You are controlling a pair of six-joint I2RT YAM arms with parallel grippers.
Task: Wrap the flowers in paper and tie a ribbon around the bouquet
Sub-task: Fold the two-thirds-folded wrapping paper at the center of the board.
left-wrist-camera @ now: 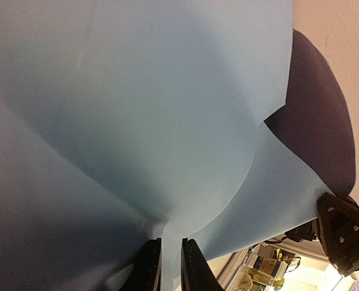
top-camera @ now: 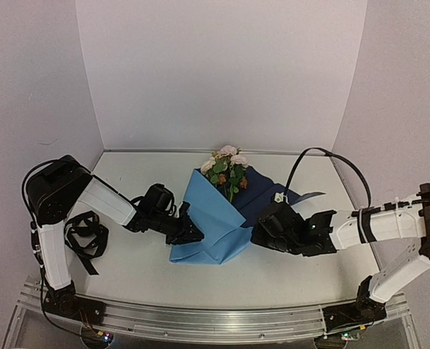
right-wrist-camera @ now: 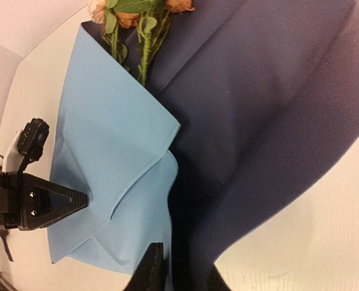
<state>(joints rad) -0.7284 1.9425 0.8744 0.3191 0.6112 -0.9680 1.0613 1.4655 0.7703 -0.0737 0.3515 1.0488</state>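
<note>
The paper (top-camera: 211, 218) lies mid-table, its light blue flap folded over the flowers (top-camera: 228, 166), whose pale rose heads poke out at the far end. On the right, the sheet's navy face (top-camera: 262, 196) shows. My left gripper (top-camera: 189, 233) is shut on the flap's left edge; the left wrist view shows blue paper (left-wrist-camera: 137, 91) pinched by that gripper (left-wrist-camera: 171, 267). My right gripper (top-camera: 262, 234) is shut on the navy side of the paper (right-wrist-camera: 258, 91), at its near right edge (right-wrist-camera: 182, 273). Green stems (right-wrist-camera: 144, 54) run under the flap. The black ribbon (top-camera: 84, 236) lies in a loose heap at far left.
White walls close the table on three sides. An aluminium rail (top-camera: 215, 316) runs along the near edge by the arm bases. A black cable (top-camera: 331, 163) arches over the right arm. The ribbon heap sits beside the left arm's upright link (top-camera: 51, 251).
</note>
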